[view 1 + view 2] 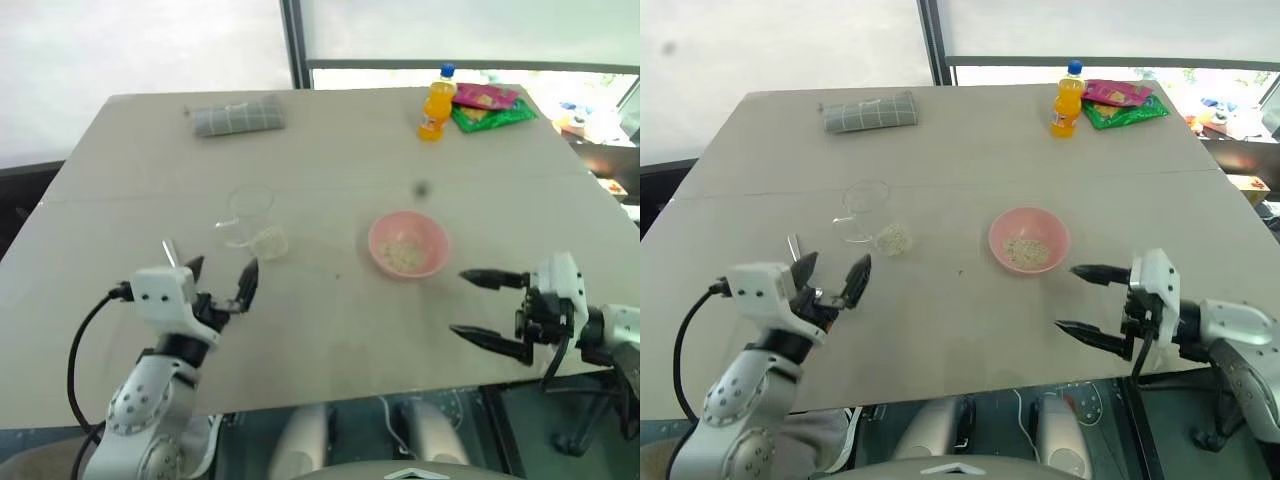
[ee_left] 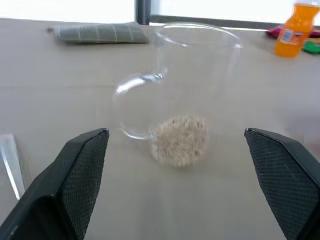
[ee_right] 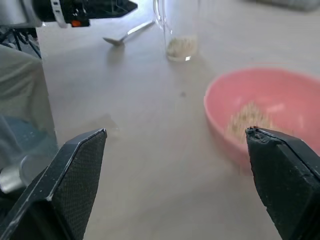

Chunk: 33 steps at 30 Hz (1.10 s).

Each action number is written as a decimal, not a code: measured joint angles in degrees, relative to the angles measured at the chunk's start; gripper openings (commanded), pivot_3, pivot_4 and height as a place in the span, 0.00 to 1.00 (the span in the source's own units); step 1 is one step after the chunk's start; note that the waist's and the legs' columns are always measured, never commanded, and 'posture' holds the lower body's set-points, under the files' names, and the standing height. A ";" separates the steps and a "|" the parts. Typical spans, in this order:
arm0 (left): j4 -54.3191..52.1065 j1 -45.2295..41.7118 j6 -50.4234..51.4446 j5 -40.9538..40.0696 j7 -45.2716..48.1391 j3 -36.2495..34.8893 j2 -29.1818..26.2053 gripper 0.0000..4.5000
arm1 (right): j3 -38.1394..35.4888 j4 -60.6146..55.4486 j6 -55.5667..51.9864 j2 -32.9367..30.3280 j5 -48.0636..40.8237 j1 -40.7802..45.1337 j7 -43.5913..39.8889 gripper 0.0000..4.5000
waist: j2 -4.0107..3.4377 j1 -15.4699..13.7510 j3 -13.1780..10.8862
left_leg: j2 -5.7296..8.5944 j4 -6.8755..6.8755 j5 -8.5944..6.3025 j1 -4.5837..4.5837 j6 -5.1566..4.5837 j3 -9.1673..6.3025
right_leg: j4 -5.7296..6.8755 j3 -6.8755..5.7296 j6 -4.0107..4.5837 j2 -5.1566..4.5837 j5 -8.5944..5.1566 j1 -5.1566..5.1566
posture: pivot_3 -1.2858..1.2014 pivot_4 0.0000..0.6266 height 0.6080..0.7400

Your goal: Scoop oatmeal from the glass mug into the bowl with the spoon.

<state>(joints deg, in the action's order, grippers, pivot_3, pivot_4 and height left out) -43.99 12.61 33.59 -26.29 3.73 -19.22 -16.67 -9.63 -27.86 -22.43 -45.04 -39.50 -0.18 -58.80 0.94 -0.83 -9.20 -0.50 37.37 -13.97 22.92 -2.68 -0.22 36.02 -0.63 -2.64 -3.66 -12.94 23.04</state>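
While both arms hover above the table (image 1: 330, 330), nothing is grasped. The right gripper (image 1: 1085, 305) points leftward, jaws spread and empty, the bowl (image 1: 1029, 240) of oatmeal (image 1: 1025, 250) just beyond its fingertips. The left gripper (image 1: 222, 285) points forward, jaws released; the glass mug (image 2: 192, 95) stands straight ahead of them, the spoon (image 3: 127, 34) beside them.
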 measured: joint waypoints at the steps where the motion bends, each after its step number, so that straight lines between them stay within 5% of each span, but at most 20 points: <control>1: 0.13 -2.11 2.91 -0.15 -1.60 -1.37 -0.95 0.99 | 0.06 -0.46 -0.50 0.46 -0.36 1.68 0.97 1.00 | 0.08 -0.03 -0.04 | 0.01 0.00 0.00 0.01 0.00 -0.07 | 0.02 -0.02 0.12 0.04 0.07 0.00 | 0.52 0.24 1.00; 10: 5.36 -15.30 29.27 -1.89 -11.38 -10.00 -4.29 0.99 | 1.06 -1.37 -3.56 2.01 -1.47 5.28 4.22 1.00 | 0.17 -0.07 -0.09 | 0.15 0.01 0.00 0.04 0.01 -0.07 | 0.03 0.02 -0.01 -0.06 0.26 -0.03 | 0.52 0.24 1.00; 20: 14.67 -18.32 35.54 2.45 -11.90 -7.95 -4.30 0.99 | 1.56 -2.20 -3.74 2.68 -1.37 5.14 6.43 1.00 | 0.17 0.00 -0.09 | 0.12 0.01 0.01 -0.14 0.03 -0.08 | 0.34 0.07 0.25 -0.07 0.12 -0.01 | 0.52 0.24 1.00; 24: 15.22 -18.51 35.63 3.02 -11.16 -8.03 -3.91 0.72 | 1.34 -2.36 -3.75 2.63 -1.37 4.43 6.74 1.00 | 0.13 0.14 -0.07 | 0.11 0.03 0.01 -0.28 0.03 -0.02 | 0.52 0.15 0.26 -0.09 0.11 -0.01 | 0.52 0.24 1.00; 25: 15.39 -18.60 35.85 3.06 -11.07 -8.02 -3.74 0.57 | 1.34 -2.36 -3.75 2.63 -1.37 4.33 6.78 1.00 | 0.12 0.27 -0.06 | 0.09 0.03 0.01 -0.33 0.03 0.01 | 0.58 0.19 0.26 -0.08 0.11 0.00 | 0.52 0.24 1.00; 30: 16.13 -18.68 36.10 4.45 -11.11 -8.90 -3.74 0.17 | 1.34 -2.48 -3.69 2.61 -1.17 3.74 6.84 1.00 | 0.07 0.53 -0.04 | 0.07 0.03 0.01 -0.43 0.03 0.05 | 0.70 0.24 0.28 -0.05 0.10 0.01 | 0.52 0.24 1.00; 31: 16.25 -18.70 36.14 4.84 -11.19 -9.49 -3.60 0.02 | 1.34 -2.47 -3.60 2.61 -0.97 3.53 6.75 1.00 | 0.06 0.54 -0.03 | 0.06 0.03 0.01 -0.43 0.03 0.05 | 0.70 0.25 0.28 -0.05 0.10 0.02 | 0.52 0.24 1.00; 33: 16.29 -18.69 36.14 5.42 -11.37 -9.98 -3.39 0.01 | 1.34 -2.41 -3.52 2.61 -0.65 3.40 6.64 1.00 | 0.06 0.53 -0.03 | 0.07 0.03 0.01 -0.42 0.03 0.08 | 0.70 0.26 0.28 -0.06 0.10 0.02 | 0.52 0.24 1.00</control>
<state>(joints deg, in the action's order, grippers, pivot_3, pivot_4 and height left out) -27.70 -6.08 69.73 -20.87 -7.64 -29.20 -20.07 -8.29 -30.27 -25.94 -42.43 -40.15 3.22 -52.16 1.00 -0.30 -9.23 -0.43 37.40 -13.96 22.50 -2.65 -0.14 36.72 -0.37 -2.36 -3.73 -12.84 23.06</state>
